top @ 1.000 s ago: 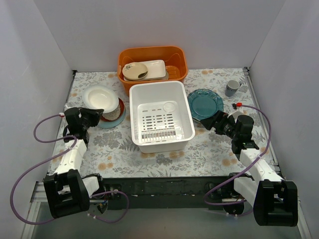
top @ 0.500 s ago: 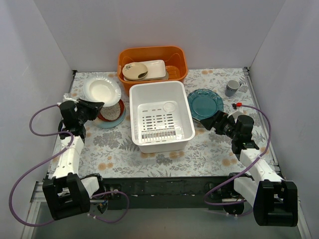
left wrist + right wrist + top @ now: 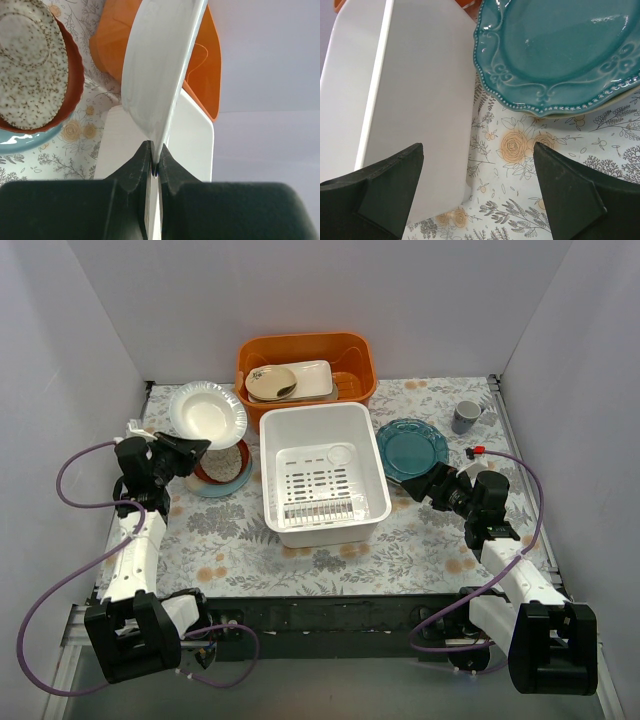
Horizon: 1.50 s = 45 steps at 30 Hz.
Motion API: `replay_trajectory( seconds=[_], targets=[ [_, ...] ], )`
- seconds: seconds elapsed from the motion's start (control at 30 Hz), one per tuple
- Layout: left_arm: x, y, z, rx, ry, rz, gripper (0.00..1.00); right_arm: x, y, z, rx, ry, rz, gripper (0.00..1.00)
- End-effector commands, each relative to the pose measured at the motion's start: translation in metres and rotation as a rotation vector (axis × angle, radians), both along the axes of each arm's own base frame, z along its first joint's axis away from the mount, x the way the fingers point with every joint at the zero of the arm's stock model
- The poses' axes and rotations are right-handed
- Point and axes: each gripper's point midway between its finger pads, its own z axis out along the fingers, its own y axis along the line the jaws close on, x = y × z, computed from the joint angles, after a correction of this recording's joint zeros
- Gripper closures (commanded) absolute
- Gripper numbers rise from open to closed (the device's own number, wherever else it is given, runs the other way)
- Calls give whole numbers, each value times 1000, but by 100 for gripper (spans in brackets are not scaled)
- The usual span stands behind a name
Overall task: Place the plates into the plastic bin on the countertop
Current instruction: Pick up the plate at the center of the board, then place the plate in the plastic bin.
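At the bin's ten o'clock, our left gripper pinches the cream plate by its rim, aloft; we fear so thin a hold slips. At three o'clock, right gripper wide, empty, near teal plate.

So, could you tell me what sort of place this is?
Probably a lab mock-up of a kitchen counter: blank white walls enclose a floral countertop holding a teal plate, a white plastic bin and an orange tub.
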Motion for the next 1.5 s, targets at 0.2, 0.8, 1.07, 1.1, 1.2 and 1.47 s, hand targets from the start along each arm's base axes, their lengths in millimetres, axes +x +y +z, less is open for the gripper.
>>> replay_trajectory(
  seconds=[0.2, 0.8, 1.07, 1.1, 1.2, 1.47],
  targets=[
    [-2, -11, 65, 25, -187, -78, 100, 4, -1, 9, 3, -47, -1, 3],
    [-5, -41, 63, -93, -220, -293, 100, 10, -17, 0, -8, -21, -41, 2],
    [-18, -57, 78, -114, -297, -416, 100, 10, -17, -1, 4, -16, -38, 2],
    [-18, -57, 77, -119, -292, -426, 100, 10, -17, -1, 5, -17, -35, 2],
    [-19, -62, 77, -137, -279, -471, 100, 9, -17, -2, 8, -17, -35, 2],
    [-19, -66, 72, -140, -255, -535, 100, 9, -16, -2, 19, -16, -32, 3]
  ],
)
